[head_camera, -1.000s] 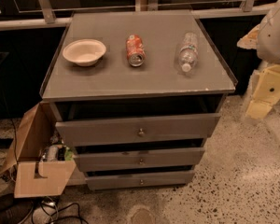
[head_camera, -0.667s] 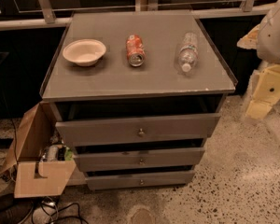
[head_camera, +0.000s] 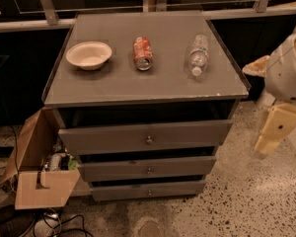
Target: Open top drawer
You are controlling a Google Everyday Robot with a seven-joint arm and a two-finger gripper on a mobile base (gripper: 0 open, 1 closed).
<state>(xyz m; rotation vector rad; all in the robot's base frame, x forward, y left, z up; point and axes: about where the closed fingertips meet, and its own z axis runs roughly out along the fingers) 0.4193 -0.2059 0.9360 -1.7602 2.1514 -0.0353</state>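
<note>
The top drawer [head_camera: 138, 137] is the widest grey drawer front, just under the cabinet top, with a small round brass knob [head_camera: 149, 140] at its centre. A dark gap shows between its front and the cabinet top. Two narrower grey drawers sit below it [head_camera: 147, 168] [head_camera: 148, 190]. My gripper [head_camera: 272, 135] hangs at the end of the white and cream arm at the right edge, right of the cabinet and apart from it, about level with the top drawer. It touches nothing.
On the cabinet top [head_camera: 113, 85] lie a white bowl [head_camera: 89, 55], a red can on its side [head_camera: 142, 53] and a clear plastic bottle on its side [head_camera: 198, 54]. An open cardboard box [head_camera: 42, 174] stands at the cabinet's left. Cables lie on the speckled floor.
</note>
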